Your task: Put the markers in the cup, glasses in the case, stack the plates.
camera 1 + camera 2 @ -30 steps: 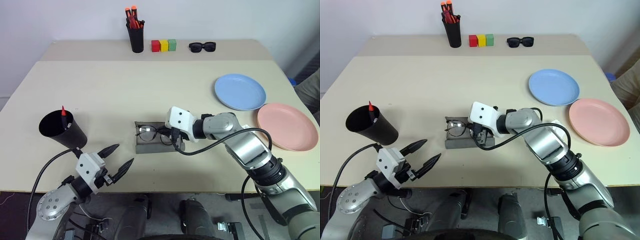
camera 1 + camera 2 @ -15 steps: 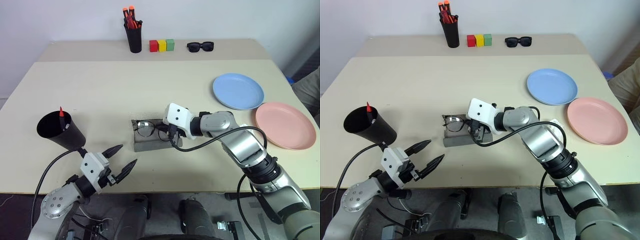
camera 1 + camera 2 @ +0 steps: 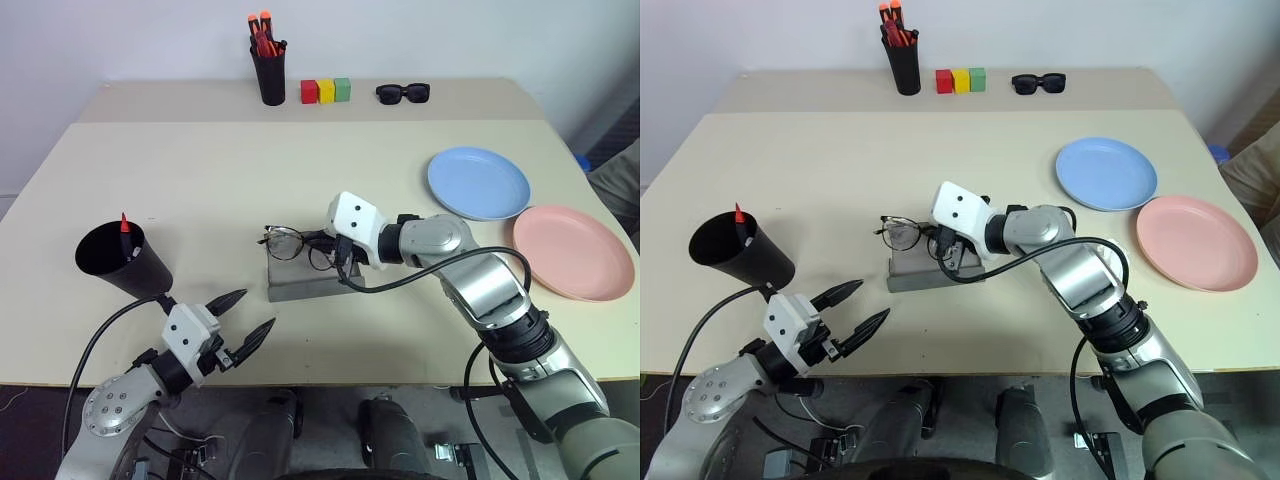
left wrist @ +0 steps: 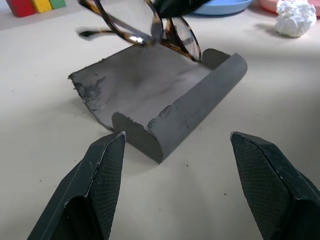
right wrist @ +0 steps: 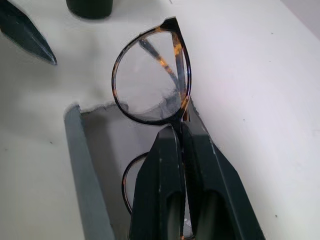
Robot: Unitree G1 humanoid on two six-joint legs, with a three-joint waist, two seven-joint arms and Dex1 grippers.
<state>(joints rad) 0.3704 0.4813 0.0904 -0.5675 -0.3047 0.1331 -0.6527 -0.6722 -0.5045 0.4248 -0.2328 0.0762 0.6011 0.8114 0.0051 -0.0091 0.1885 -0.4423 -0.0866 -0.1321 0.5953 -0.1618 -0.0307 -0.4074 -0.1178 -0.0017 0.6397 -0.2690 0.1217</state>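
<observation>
right arm reaching left — fingers pinching glasses

Head stereo eyes look down over the table; both wrist cameras closely share the case.

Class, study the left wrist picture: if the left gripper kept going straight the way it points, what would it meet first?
Most likely the open grey case, lying directly ahead of the open left gripper, with bare table between.

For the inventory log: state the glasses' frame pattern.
Glasses: dark brown tortoiseshell with amber flecks, clearest in right wrist view.
</observation>
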